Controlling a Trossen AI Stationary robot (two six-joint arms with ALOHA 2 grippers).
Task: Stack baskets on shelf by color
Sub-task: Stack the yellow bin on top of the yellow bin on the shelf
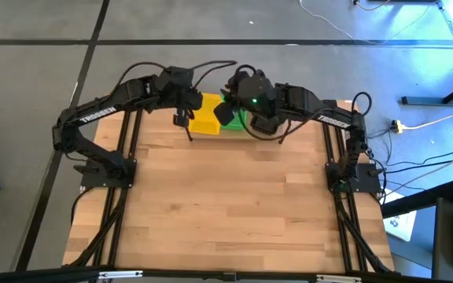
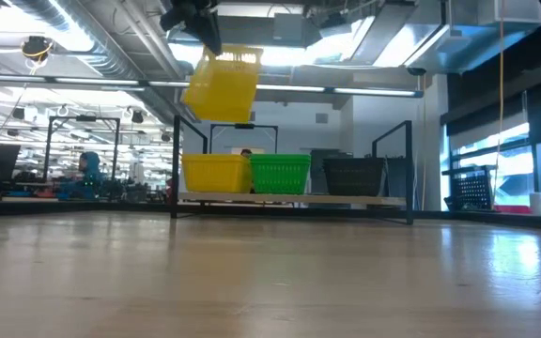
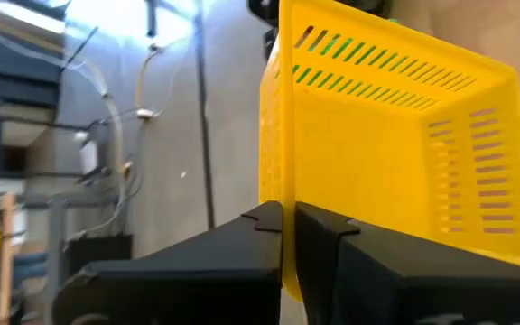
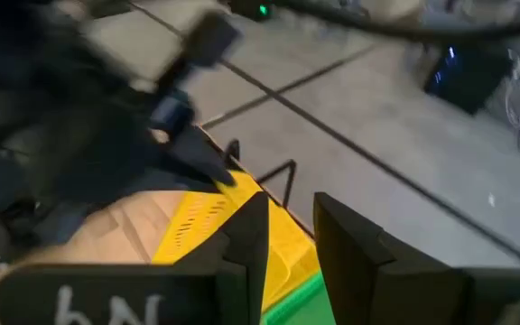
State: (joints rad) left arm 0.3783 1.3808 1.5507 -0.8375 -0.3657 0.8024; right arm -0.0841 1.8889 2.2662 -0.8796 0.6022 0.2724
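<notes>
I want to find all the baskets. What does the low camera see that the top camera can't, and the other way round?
Only the low view shows the black basket on the shelf, and the held yellow basket hanging tilted in the air above it. Only the high view shows both arms reaching over the shelf, with the left tool and the right tool. Both show a yellow basket and a green basket.

Tilted yellow basket (image 2: 222,84) above shelf (image 2: 294,199)

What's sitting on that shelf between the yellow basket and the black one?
A green plastic mesh basket stands on the black metal shelf between the yellow mesh basket and the black mesh basket, seen in the low view.
</notes>
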